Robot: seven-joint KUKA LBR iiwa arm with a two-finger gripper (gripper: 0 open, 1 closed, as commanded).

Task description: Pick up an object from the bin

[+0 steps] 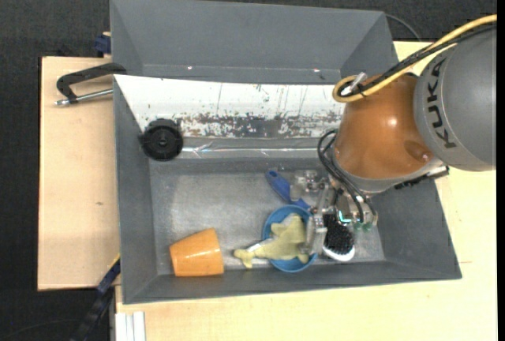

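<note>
My gripper [319, 222] hangs low in the bin's front right part, just under the arm's orange cover. It stands at the right rim of a small blue bowl [278, 219]. A pale yellow, limp thing [278, 243] lies in that bowl and spills over its front left edge. Right of the gripper sits a black brush with a white rim [339, 242]. A blue-handled tool [279, 185] lies just behind the bowl, its far end hidden by the gripper.
An orange cup [196, 253] lies on its side at the front left. A black round knob [162, 140] rests against the back wall at the left. The arm's orange cover hides the bin's right side.
</note>
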